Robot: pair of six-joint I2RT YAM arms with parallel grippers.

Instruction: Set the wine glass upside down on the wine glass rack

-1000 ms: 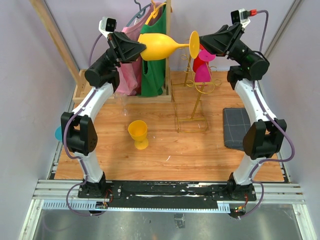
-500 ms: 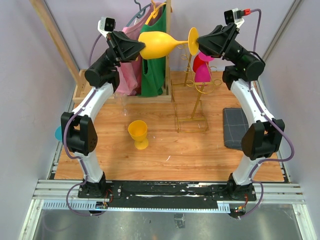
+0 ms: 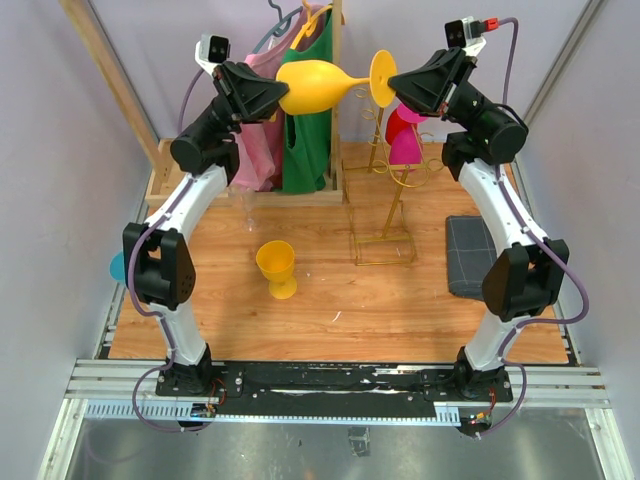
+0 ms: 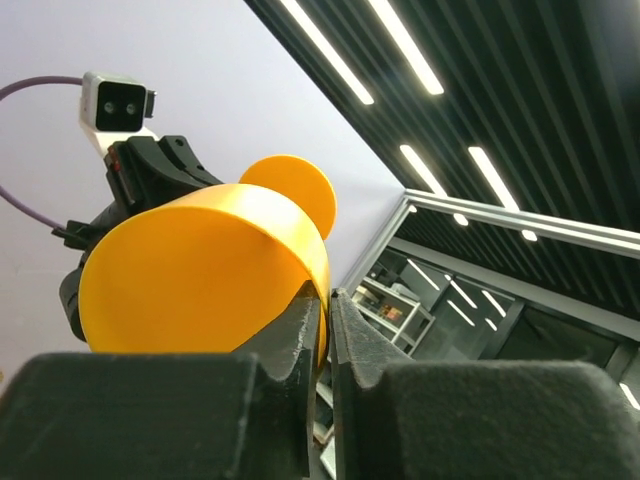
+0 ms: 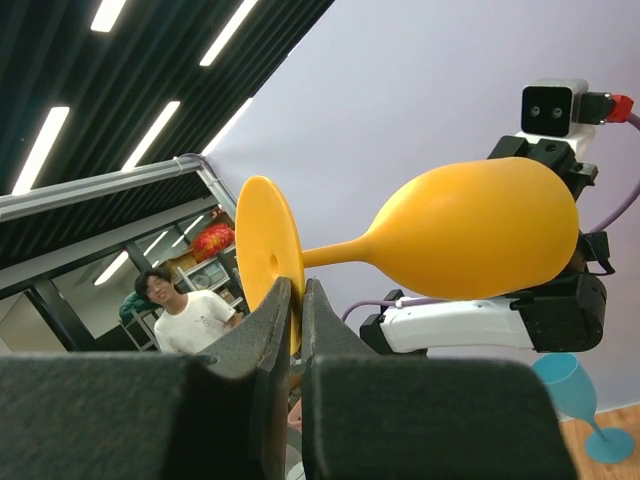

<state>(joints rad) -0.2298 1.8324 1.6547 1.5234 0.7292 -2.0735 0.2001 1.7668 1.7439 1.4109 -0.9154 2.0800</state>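
A yellow wine glass (image 3: 315,88) is held on its side high above the table, between both arms. My left gripper (image 3: 283,98) is shut on the bowl's rim; in the left wrist view its jaws (image 4: 328,300) pinch the rim wall of the bowl (image 4: 200,270). My right gripper (image 3: 392,85) is shut on the edge of the glass's foot, and the right wrist view shows that disc (image 5: 265,250) nipped between the fingertips (image 5: 297,290). Below and to the right stands the gold wire wine glass rack (image 3: 385,215), with pink glasses (image 3: 405,140) hanging on it.
A second yellow glass (image 3: 277,268) stands upright on the wooden table. A blue glass (image 3: 117,268) sits at the left edge. A grey cloth (image 3: 470,255) lies to the right. The wooden clothes rack (image 3: 300,120) with pink and green garments stands behind.
My right gripper has closed on the glass's foot, and that end has risen slightly. The left arm still holds the bowl in the same place.
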